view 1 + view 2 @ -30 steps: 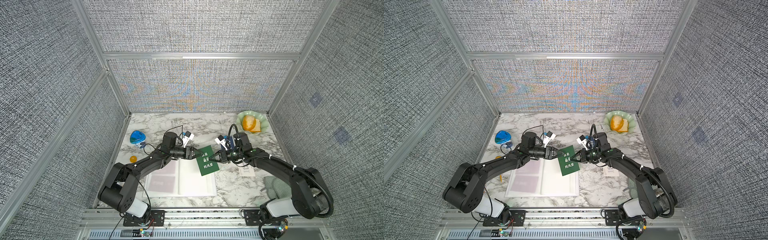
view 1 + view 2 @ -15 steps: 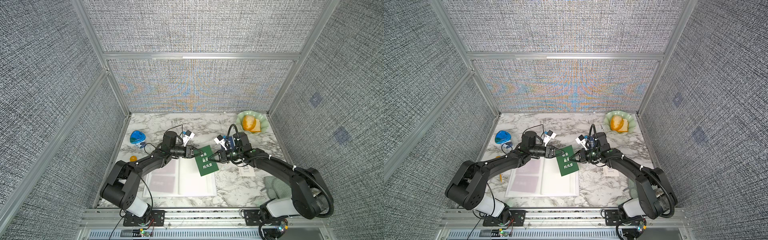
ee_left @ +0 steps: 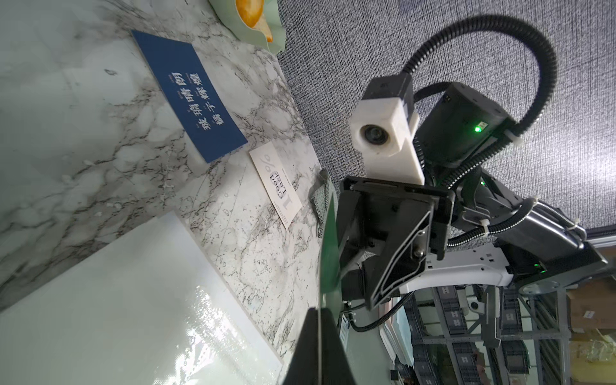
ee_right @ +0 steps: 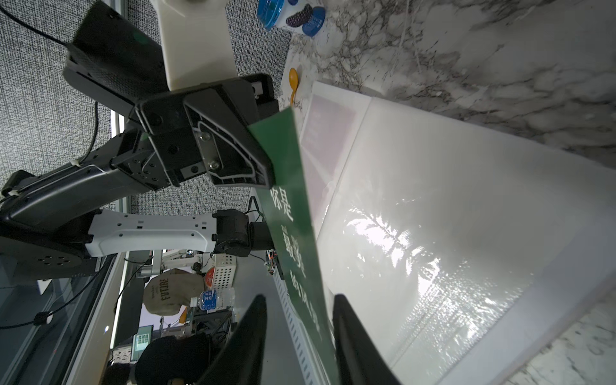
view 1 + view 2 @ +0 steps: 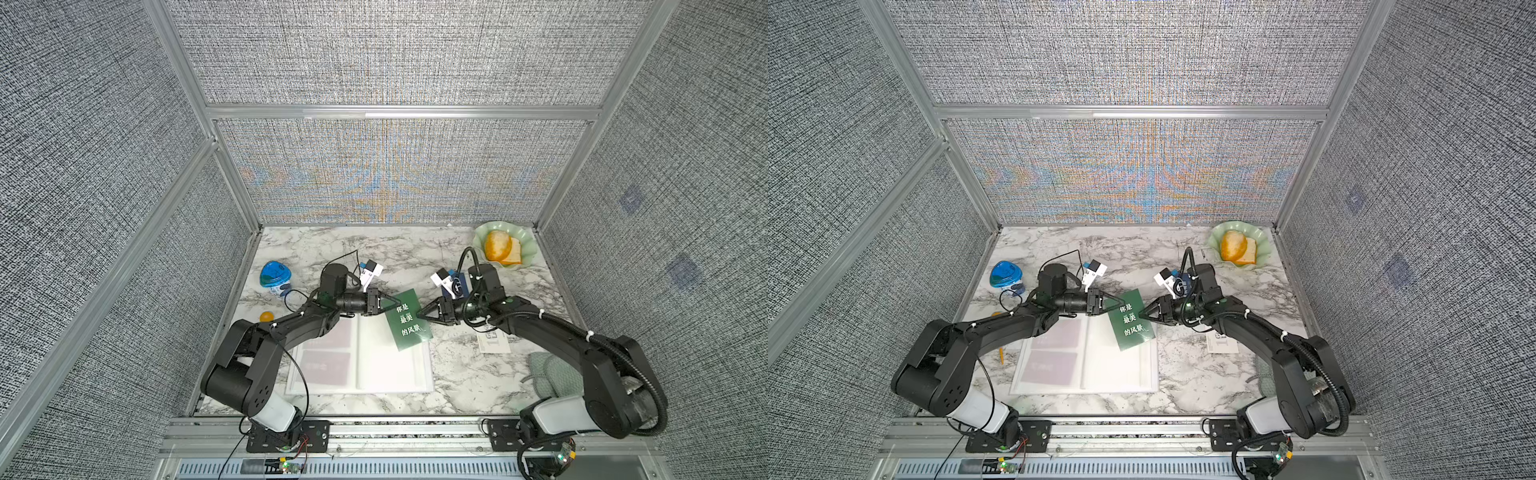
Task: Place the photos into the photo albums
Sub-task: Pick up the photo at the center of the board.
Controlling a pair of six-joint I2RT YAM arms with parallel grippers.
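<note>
A green photo (image 5: 408, 320) (image 5: 1131, 324) with white characters hangs tilted over the open white photo album (image 5: 374, 365) (image 5: 1113, 365). My left gripper (image 5: 395, 309) (image 3: 318, 313) is shut on the edge of this card. From the opposite side, my right gripper (image 5: 419, 313) (image 4: 300, 300) stands open, its jaws apart on either side of the card's other edge (image 4: 290, 206). Two reddish photos (image 5: 324, 353) sit in the album's left page. A blue photo (image 3: 193, 96) and a white "Good Luck" photo (image 3: 278, 190) (image 5: 494, 340) lie on the marble to the right.
A pale green dish (image 5: 525, 245) holding orange food stands at the back right corner. At the left sit a blue cup (image 5: 274, 278) and a small orange spoon (image 4: 293, 83). A grey-green cloth (image 5: 548, 374) lies under the right arm.
My left gripper has closed on the green photo. My right gripper, shut on it before, has opened its jaws. The card has shifted slightly to the left.
</note>
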